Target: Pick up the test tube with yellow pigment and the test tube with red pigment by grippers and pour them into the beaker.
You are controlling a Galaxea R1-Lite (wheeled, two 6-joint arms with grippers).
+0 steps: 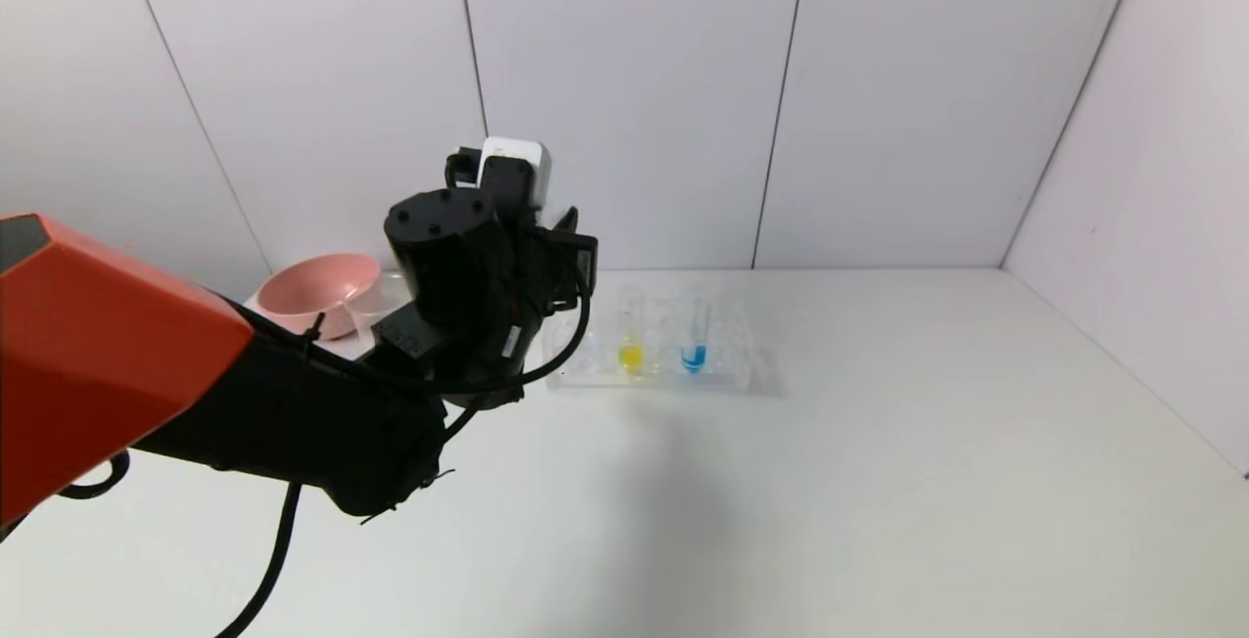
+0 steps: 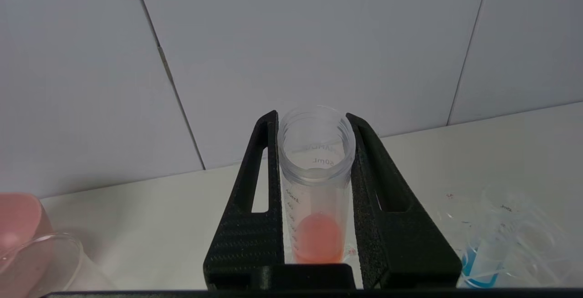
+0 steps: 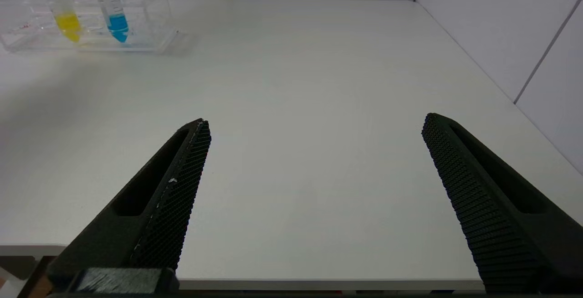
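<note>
Here the left gripper [image 2: 314, 161] was pinching the test tube with red pigment [image 2: 317, 188], one black finger pressed against each side of the clear tube, whose open mouth pointed up and whose red-orange liquid sat at the lower end. In the head view the left arm [image 1: 293, 404] was raised above the white table [image 1: 878, 443], hiding the held tube, with the pink bowl [image 1: 319, 293] just behind it near the back wall. The beaker [image 2: 45, 261] showed only as a clear rim at the edge of the left wrist view, close beside the pink bowl. The test tube with yellow pigment [image 1: 631, 336] stood upright in the clear rack [image 1: 742, 365], next to the blue-liquid tube [image 1: 694, 338], both well apart from the raised arm's tip. The right gripper [image 3: 314, 188] hung low near the table's front edge, its fingers spread wide with nothing between them.
</note>
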